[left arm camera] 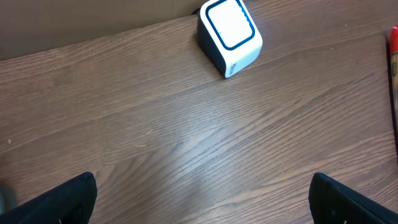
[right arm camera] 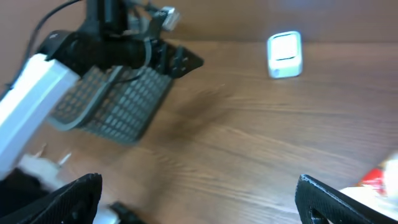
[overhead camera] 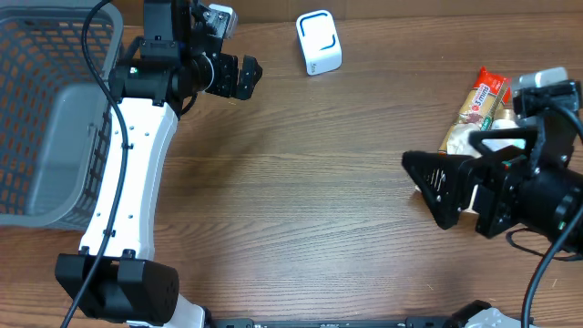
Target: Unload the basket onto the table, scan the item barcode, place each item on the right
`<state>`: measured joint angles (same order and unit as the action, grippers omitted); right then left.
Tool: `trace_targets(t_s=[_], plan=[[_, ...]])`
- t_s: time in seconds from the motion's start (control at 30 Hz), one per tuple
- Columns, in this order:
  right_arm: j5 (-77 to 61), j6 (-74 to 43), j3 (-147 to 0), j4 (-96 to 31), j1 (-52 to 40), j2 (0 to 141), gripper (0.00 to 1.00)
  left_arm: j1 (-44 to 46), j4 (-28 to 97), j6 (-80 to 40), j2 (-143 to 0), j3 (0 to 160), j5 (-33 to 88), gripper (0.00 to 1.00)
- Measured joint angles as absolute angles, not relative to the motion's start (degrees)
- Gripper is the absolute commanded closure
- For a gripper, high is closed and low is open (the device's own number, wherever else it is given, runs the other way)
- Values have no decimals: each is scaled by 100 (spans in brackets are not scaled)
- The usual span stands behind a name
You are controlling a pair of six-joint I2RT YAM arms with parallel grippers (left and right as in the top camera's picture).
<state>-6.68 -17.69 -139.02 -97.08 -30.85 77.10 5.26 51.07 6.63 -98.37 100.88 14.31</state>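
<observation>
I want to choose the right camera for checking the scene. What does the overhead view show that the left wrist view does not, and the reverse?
Only the overhead shows the gray basket at the left, the snack packets at the right, and the right gripper, open, near them. The wrist view catches only a red sliver at its edge.
Only the left wrist view shows the dark side face of the white scanner, close up.
Both show that scanner, the wooden table and the left gripper, open and empty.

Checkout mock-up, barcode scanner, basket (grey)
</observation>
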Motion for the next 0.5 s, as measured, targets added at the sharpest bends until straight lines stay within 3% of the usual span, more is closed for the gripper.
trace_targets(t_s=[0.27, 0.5], plan=[[193, -1664, -12676, -8267, -2508, 7459, 0, 526, 5107, 663, -9837, 10088, 1428, 0], [191, -1649, -9730, -5885, -1203, 6069, 0, 526, 5103, 663, -9837, 10088, 1426, 0]])
